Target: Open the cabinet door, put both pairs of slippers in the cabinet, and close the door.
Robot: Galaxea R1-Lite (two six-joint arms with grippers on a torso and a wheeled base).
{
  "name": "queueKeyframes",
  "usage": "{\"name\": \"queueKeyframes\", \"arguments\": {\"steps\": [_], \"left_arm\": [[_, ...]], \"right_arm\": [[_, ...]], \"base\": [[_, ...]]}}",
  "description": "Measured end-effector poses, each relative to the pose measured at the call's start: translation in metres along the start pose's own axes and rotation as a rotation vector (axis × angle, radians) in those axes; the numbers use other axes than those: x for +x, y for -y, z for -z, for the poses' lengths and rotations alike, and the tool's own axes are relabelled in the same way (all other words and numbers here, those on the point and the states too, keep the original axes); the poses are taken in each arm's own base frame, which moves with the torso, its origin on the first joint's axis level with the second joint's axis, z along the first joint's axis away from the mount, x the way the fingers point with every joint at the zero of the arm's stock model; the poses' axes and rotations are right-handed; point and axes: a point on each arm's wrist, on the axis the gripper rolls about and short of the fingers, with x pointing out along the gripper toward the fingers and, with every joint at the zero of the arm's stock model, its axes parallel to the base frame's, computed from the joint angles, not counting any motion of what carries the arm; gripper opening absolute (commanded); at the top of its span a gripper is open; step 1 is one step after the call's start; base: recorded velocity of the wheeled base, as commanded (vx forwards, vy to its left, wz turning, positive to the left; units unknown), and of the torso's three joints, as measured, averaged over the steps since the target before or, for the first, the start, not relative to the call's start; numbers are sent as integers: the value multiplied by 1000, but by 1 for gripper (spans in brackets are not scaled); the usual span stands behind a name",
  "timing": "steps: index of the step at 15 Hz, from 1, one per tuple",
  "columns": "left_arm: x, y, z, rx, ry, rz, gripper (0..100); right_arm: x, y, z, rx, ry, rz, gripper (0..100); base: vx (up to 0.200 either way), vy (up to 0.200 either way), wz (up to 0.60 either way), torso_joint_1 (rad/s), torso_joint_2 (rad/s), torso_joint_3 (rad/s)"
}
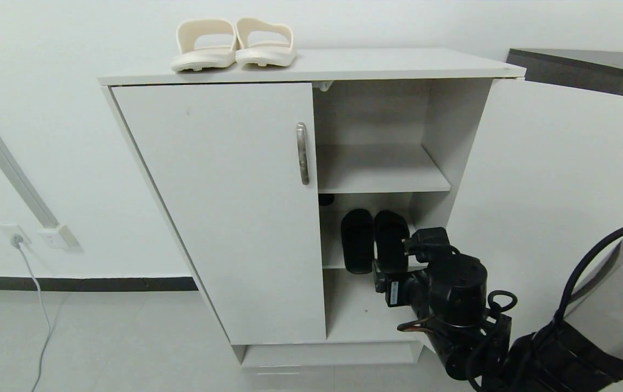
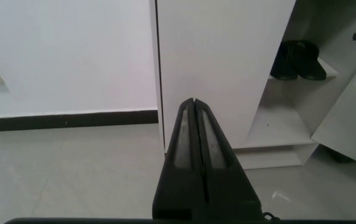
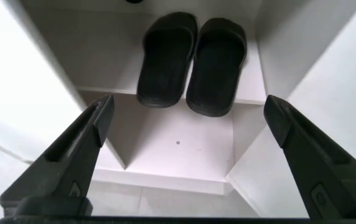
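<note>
Currently: black slippers on middle shelf, ends overhanging its edge, at twelve o'clock from right gripper, fingers spread, empty. Left gripper fingers pressed together. Cream slippers on cabinet top, eleven o'clock. Risk: a careless gripper move snags the overhang, dragging the pair out.

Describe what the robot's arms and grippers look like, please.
The right arm is matte black with rounded joint housings, a small white label near the wrist and looping black cables. The right gripper has two long, tapered black fingers. The left gripper is black too, with grey strips along its fingers.
</note>
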Motion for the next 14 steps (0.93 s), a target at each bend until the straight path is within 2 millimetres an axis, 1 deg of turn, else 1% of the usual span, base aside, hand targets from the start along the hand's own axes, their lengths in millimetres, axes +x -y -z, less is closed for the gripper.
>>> {"name": "queueKeyframes", "arguments": {"steps": [2,6,14], "left_arm": [[0,0,0,0,0,0,0],[0,0,0,-1,0,-1,0],[0,0,0,-3,0,-3,0]], "right_arm": [[-8,3,-2,-4,-4,-6,100],[-13,5,-5,-2,0,-10,100],[-18,3,-2,-10,-9,-25,100]], "base": [[0,0,0,0,0,0],[0,0,0,0,0,0],[0,200,0,2,2,4]]}}
